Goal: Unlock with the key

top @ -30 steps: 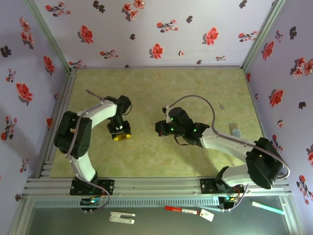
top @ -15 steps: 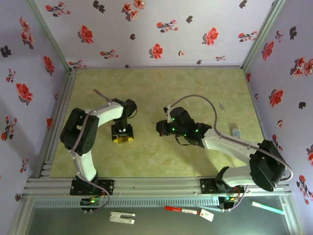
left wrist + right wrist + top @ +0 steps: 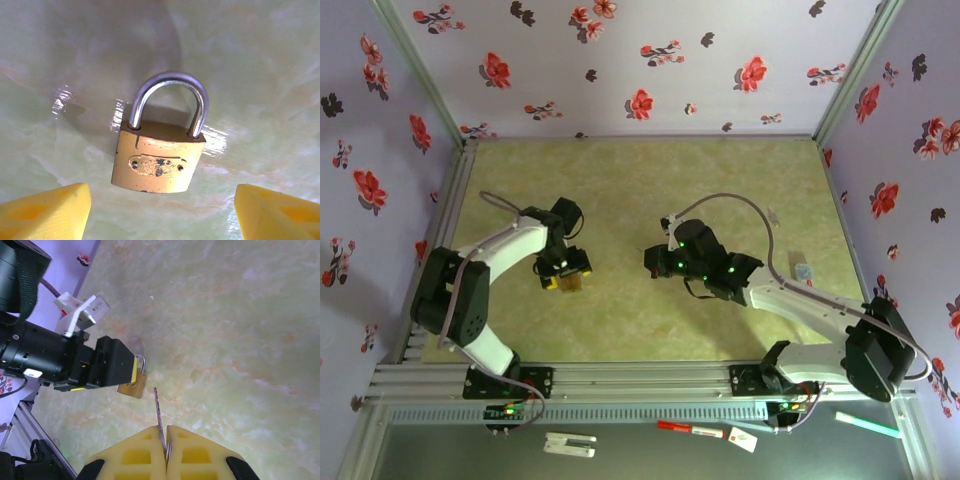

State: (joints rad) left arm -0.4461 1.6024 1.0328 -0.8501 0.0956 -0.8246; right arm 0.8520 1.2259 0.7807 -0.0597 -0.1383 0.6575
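Left wrist: padlock before parted left end effector.

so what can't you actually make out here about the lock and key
- Keyhole: left wrist view shows the padlock front-on; its underside is turned away.
- Engraving on its plate: too blurred to read.
- Key: right wrist view shows a thin blade edge-on, teeth unreadable; its head is hidden between the shut right fingers.
- Top view: the left gripper covers the padlock's shackle.
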